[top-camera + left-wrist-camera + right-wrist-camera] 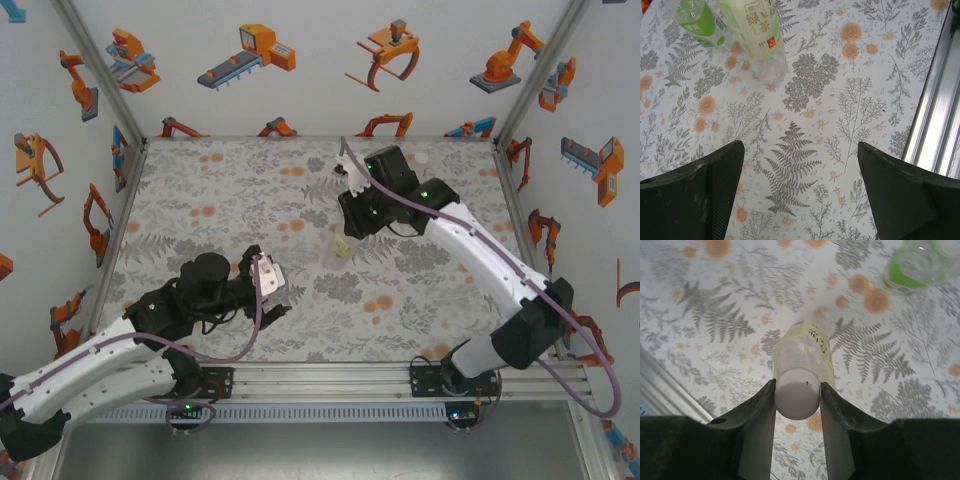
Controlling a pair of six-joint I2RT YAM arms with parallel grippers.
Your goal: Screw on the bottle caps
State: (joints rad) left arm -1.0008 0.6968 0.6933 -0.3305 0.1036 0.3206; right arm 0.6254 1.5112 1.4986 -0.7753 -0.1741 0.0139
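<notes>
A yellowish bottle (pixel 807 347) stands upright on the floral mat, a white bottle cap (pixel 797 392) sitting on its neck. My right gripper (pixel 797 390) is shut on that cap from above, one finger pressed to each side. From overhead, the right gripper (pixel 352 222) hangs just over this bottle (pixel 341 248) at mid-table. A green bottle (pixel 920 265) stands close beside it. My left gripper (pixel 797 170) is open above bare mat, nothing between its fingers, with the yellowish bottle (pixel 757 30) and the green bottle (pixel 700 20) ahead of it. In the top view the left gripper (pixel 270 288) is near the front.
An aluminium rail (pixel 935 115) runs along the table's near edge, to the right of the left gripper. A small pale round thing (pixel 424 157) lies near the back wall. White walls with robot stickers enclose the mat (pixel 200 200) on three sides.
</notes>
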